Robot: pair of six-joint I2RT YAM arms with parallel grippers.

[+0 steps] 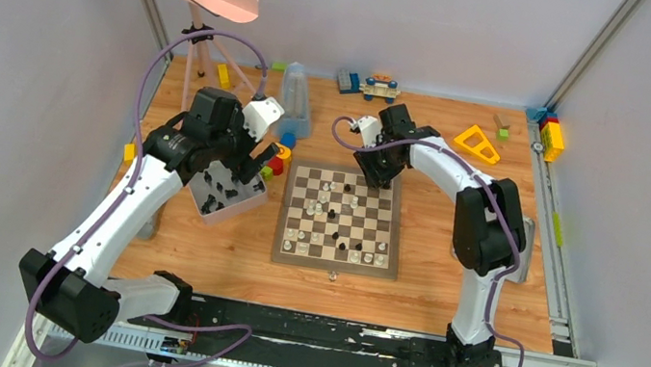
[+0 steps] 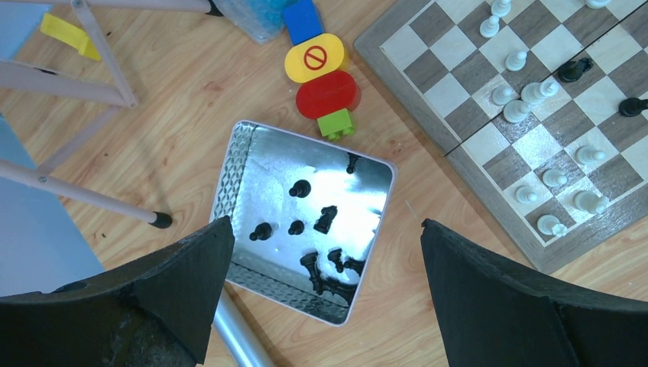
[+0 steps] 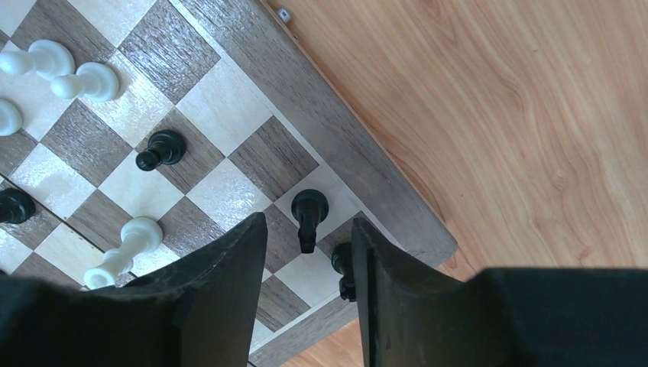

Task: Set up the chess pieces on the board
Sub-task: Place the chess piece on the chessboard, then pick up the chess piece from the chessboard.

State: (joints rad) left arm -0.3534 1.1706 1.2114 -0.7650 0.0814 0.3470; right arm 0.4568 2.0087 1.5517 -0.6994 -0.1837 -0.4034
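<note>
black piece [image 3: 309, 214] upright on board [image 3: 367, 168]

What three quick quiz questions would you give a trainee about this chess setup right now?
1. True or false: the tray holds only black pieces.
2. The left claw is: A open, B shut, C out of view.
3. What colour are the two pieces nearest the right claw?

Key: 1 true; 2 A; 3 black.
</note>
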